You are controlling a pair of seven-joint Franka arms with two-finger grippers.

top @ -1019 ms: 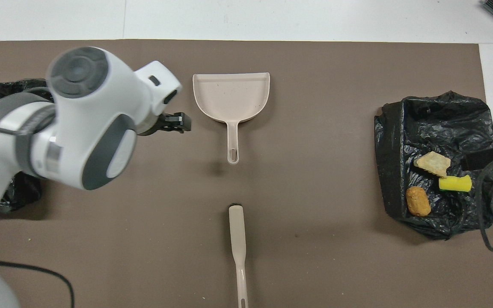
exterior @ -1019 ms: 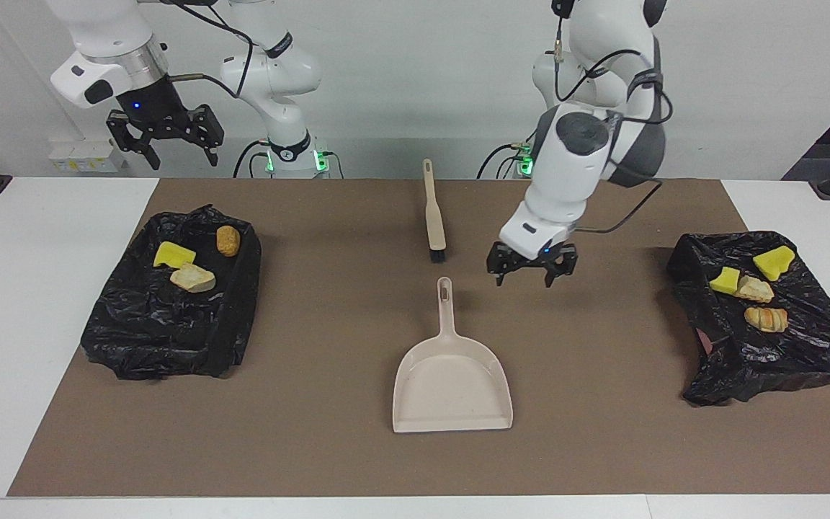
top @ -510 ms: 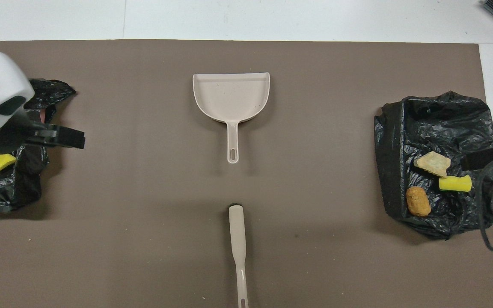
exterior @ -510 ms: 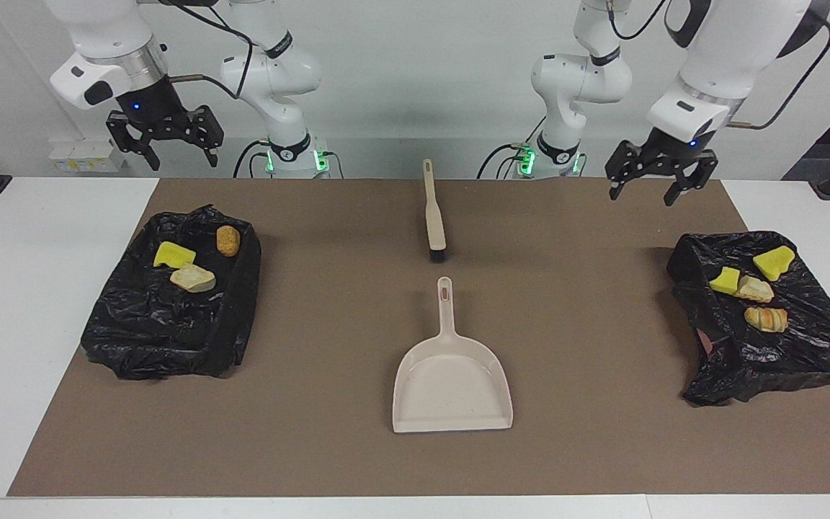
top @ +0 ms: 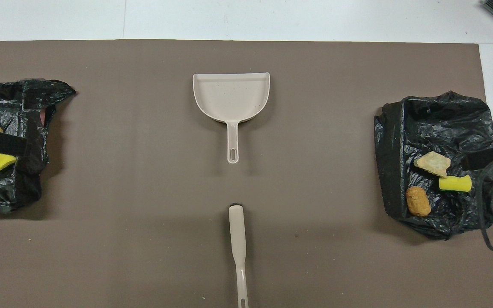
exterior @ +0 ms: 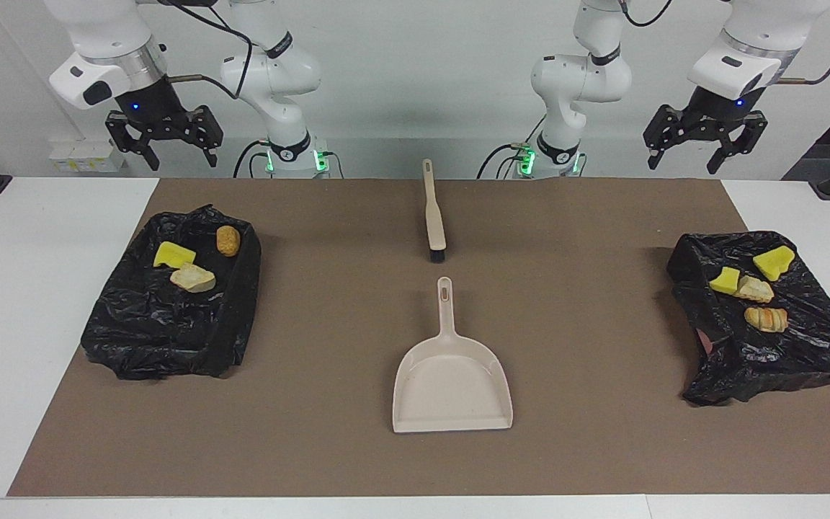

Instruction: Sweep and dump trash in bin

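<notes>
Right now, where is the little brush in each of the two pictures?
Facing view: the brush lies at top centre on the brown mat, bristles toward the dustpan, nearer to the robots than it.
Overhead view: the brush lies at bottom centre, its handle running off the lower edge.
Shared landmark: the dustpan, whose handle points at the brush in both.

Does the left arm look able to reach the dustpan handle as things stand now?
Probably yes. The left gripper hangs open and empty, and nothing lies on the mat between it and the dustpan handle, which points toward the robots, with only the brush nearby.
</notes>
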